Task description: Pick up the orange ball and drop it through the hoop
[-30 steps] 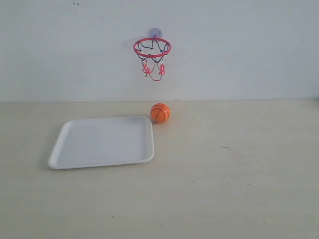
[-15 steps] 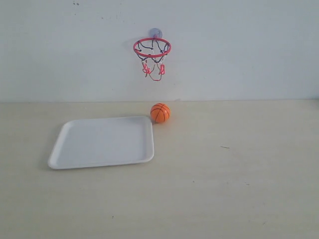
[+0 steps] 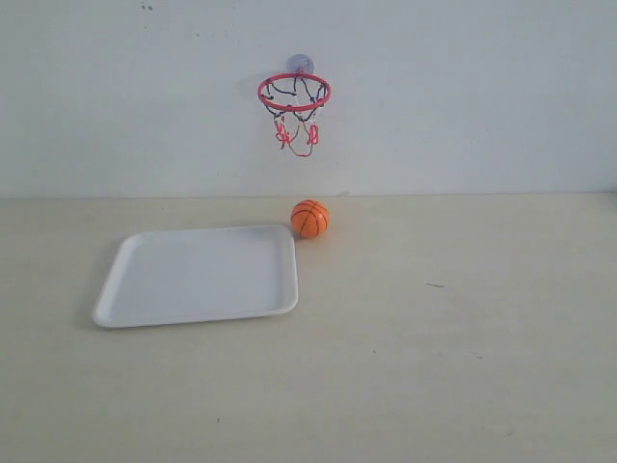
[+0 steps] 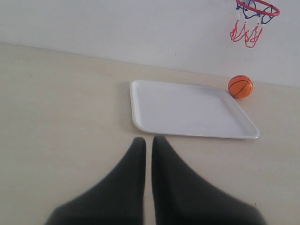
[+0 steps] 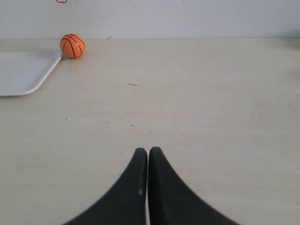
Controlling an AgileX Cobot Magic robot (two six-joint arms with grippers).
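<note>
The orange ball (image 3: 309, 219) rests on the table just off the far right corner of the white tray (image 3: 154, 289); the wrist views also catch the orange ball (image 4: 240, 86) (image 5: 72, 45). Above it, the hoop (image 3: 294, 92) hangs on the wall by its suction cup, net dangling; the hoop (image 4: 257, 7) is partly cut off in the left wrist view. Neither arm appears in the exterior view. My left gripper (image 4: 148, 140) is shut and empty, short of the tray's near edge. My right gripper (image 5: 148, 151) is shut and empty, far from the ball.
The white tray (image 4: 187, 110) lies flat on the pale table with nothing in it. A white wall (image 3: 463, 96) closes off the far side of the table. A small dark fleck (image 3: 436, 285) lies on the tabletop right of the ball.
</note>
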